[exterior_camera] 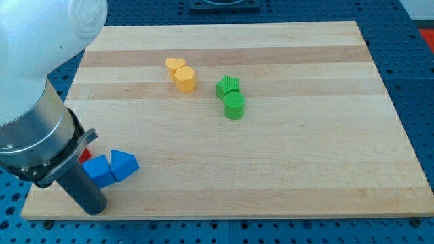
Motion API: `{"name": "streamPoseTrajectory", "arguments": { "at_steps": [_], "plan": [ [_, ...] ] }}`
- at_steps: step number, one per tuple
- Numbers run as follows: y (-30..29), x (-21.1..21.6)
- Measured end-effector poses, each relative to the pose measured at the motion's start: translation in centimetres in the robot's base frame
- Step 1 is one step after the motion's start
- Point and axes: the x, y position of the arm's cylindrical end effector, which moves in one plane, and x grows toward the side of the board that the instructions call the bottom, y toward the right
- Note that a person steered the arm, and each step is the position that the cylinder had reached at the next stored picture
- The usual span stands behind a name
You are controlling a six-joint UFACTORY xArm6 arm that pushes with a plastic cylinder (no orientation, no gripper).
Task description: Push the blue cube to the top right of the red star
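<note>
The blue cube (99, 171) sits near the board's bottom left corner, touching a second blue block with a pointed top (124, 165) on its right. A sliver of the red star (85, 155) shows just up and left of the cube; the arm hides most of it. My tip (94, 209) rests on the board just below the blue cube, slightly to its left, very close to it; contact cannot be made out.
A yellow heart (175, 65) and a yellow hexagon (184, 79) touch each other at upper centre. A green star (228, 86) and a green cylinder (234, 106) stand together to their right. The wooden board (305, 156) lies on a blue perforated table.
</note>
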Motion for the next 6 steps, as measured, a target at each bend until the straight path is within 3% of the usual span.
{"name": "streamPoseTrajectory", "arguments": {
  "at_steps": [4,6],
  "plan": [
    [0.0,-11.9],
    [0.0,-11.8]
  ]
}}
